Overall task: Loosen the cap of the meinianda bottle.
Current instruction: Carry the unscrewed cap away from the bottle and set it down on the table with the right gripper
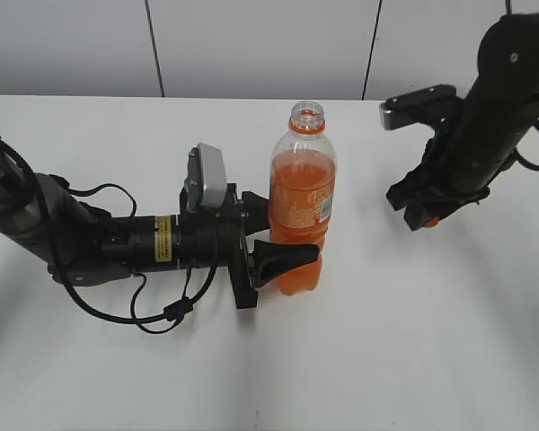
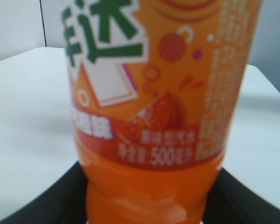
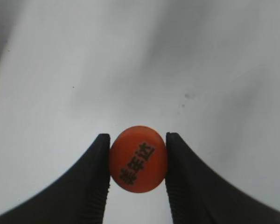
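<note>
The meinianda bottle (image 1: 300,211) stands upright mid-table, its mouth open with no cap on it; an orange neck ring sits below the mouth. My left gripper (image 1: 283,242) is shut on the bottle's lower body from the left; the left wrist view shows the orange label and drink (image 2: 154,116) filling the frame between the black fingers. My right gripper (image 1: 428,218) hangs above the table to the right of the bottle, shut on the orange cap (image 3: 138,157), whose top bears dark characters. In the exterior view only a sliver of the cap (image 1: 431,221) shows.
The white table (image 1: 386,359) stretches all around. A grey wall with dark seams runs along the back edge. The left arm and its cables (image 1: 117,242) lie across the left side of the table.
</note>
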`<state>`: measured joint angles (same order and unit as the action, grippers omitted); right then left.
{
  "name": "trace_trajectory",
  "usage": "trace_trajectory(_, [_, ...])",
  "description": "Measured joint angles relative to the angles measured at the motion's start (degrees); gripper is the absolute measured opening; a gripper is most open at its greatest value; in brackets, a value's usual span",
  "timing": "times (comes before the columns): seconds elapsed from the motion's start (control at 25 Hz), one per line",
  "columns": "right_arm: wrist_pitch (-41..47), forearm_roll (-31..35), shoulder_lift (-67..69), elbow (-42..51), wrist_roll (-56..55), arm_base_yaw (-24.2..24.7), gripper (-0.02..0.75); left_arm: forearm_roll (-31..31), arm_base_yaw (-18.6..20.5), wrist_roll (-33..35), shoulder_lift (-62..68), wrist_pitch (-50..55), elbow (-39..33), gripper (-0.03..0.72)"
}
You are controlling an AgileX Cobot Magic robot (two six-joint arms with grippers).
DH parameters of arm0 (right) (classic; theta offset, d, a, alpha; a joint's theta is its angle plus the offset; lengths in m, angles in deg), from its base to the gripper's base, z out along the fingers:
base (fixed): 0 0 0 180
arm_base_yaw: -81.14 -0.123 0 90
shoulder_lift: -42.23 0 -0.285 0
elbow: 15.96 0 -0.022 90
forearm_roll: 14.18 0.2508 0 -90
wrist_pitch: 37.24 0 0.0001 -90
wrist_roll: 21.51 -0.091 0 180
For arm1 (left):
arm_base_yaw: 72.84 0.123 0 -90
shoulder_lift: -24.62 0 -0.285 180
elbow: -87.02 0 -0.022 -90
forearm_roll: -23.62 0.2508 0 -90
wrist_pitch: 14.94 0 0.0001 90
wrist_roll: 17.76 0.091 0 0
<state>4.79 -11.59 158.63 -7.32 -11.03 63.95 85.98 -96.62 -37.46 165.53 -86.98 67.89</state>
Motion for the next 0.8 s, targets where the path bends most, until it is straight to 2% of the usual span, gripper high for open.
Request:
trace_trajectory(0.56, [-2.89,0.18,8.84,0.11,-1.27,0.04,0.274,0.00,0.00,0.00,0.00,0.00,0.00,0.402])
trace_trajectory(0.8, [-3.06,2.43,9.74,0.11,-1.27,0.11,0.403,0.00,0.00,0.00,0.00,0.00,0.00,0.402])
